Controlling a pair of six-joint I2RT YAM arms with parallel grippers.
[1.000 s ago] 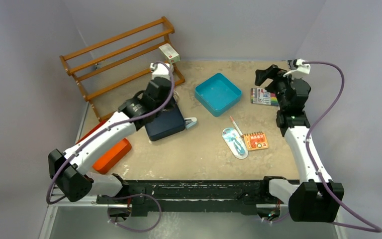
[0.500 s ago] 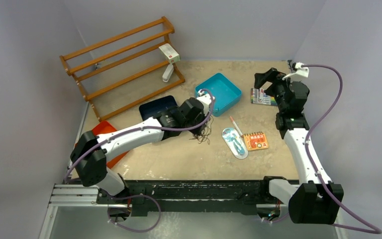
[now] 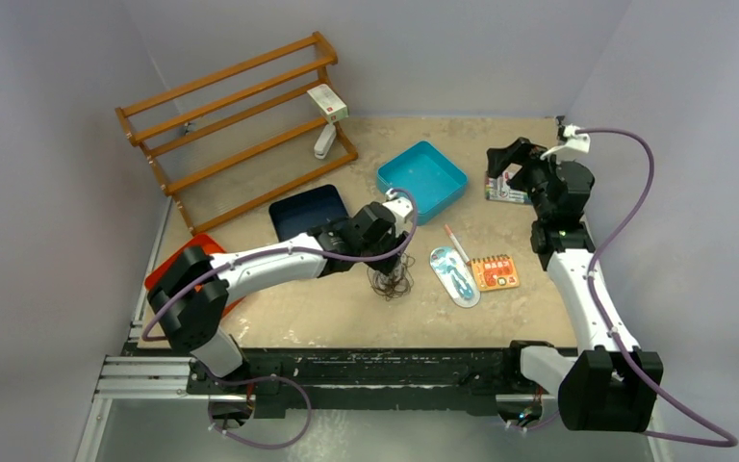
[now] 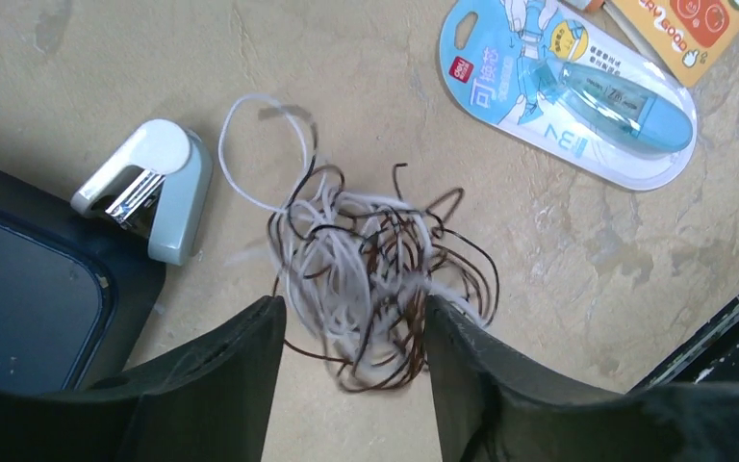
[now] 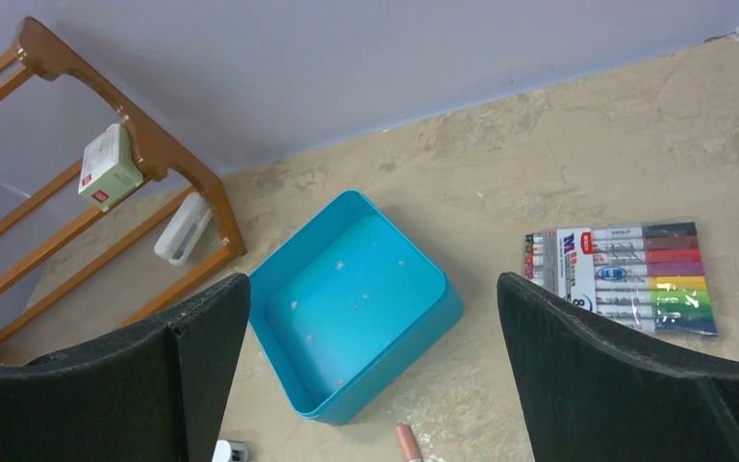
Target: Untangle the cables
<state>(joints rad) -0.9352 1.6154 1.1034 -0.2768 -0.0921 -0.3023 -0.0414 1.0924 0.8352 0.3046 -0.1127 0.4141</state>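
1. Hovering low over the table on the near side of the teal tray (image 3: 443, 204), a little to its left, the left gripper (image 4: 353, 308) has its jaws spread and pinches nothing.
2. The cables (image 4: 366, 279) lie in one tangled heap on the table, near the teal tray's near-left corner but apart from it. The lower part of the heap sits between the left gripper's two fingers.
3. A white cord (image 4: 233, 168) throws a single open loop out of the heap, while dark brown strands (image 4: 471, 279) wind through and around the rest. Whether a black cord runs among them cannot be told.
4. A pale stapler (image 4: 149, 188) lies just beside the heap, at the edge of the dark blue tray (image 3: 306, 210), which sits left of the teal tray.
5. A correction tape pack (image 4: 568, 87) lies near and to the right of the teal tray, with an orange notebook (image 3: 494, 271) beside it.
6. The right gripper (image 5: 373, 289) hangs raised to the right of the teal tray, jaws stretched wide with nothing between them.
7. A marker pack (image 5: 625, 279) lies right of the teal tray, and a wooden rack (image 3: 236, 115) stands to its far left.
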